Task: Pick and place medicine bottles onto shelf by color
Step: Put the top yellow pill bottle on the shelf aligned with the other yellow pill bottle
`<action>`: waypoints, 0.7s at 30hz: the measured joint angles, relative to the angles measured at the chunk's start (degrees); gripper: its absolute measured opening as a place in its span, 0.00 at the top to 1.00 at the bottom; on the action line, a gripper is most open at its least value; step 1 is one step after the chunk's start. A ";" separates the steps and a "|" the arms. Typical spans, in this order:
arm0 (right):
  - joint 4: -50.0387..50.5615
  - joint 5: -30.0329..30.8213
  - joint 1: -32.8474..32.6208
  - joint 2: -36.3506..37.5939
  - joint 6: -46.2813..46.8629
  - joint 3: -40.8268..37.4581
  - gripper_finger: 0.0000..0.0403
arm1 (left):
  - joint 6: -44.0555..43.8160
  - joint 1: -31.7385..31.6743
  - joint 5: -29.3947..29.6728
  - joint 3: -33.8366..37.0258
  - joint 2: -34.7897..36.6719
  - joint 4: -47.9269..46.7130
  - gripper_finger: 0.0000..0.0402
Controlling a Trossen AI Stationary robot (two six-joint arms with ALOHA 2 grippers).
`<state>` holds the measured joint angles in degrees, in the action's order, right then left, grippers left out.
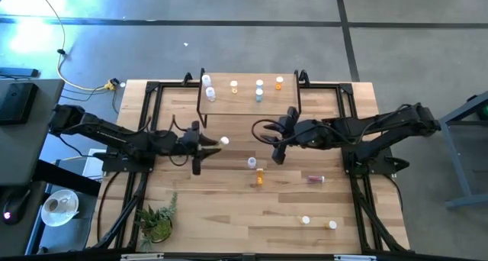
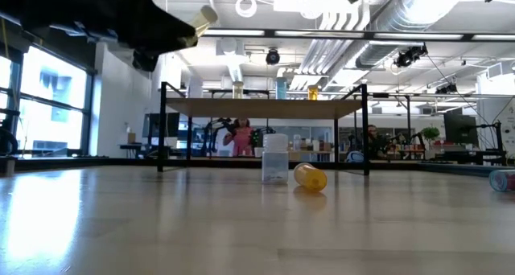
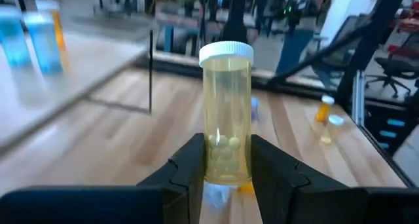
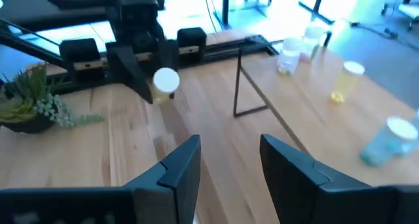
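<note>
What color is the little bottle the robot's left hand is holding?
Pale yellow with a white cap: the medicine bottle in the left gripper, clearest in the left wrist view.

Left gripper [image 1: 215, 143] clamps a yellow bottle [image 3: 226, 119] above the table, near the shelf [image 1: 248, 101]'s front-left leg [image 3: 150, 72]. Bare wood runs between it and the shelf front. Right gripper [image 1: 276, 143], fingers apart, hangs near the shelf's front-right side. Shelf top: six bottles standing along the back, front strip bare. Clear bottle [image 2: 275, 158] and orange bottle [image 2: 310, 177] sit mid-table.
</note>
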<state>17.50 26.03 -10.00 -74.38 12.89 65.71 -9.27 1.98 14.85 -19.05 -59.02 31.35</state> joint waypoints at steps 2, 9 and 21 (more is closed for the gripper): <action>-1.73 0.01 0.35 -0.49 -1.27 0.00 0.63 | 2.41 -0.61 0.02 0.57 -0.02 3.08 0.77; -7.67 -0.43 2.89 -1.77 -3.89 0.00 0.63 | 8.69 -2.16 -0.55 0.64 -0.02 8.69 0.77; -20.78 -17.31 8.99 -4.55 -9.90 0.00 0.61 | 12.51 -5.65 -2.04 0.64 -0.07 9.63 0.77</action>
<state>-3.28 8.73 -1.01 -78.93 2.99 65.71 3.25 -3.67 12.81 -18.41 -59.09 40.99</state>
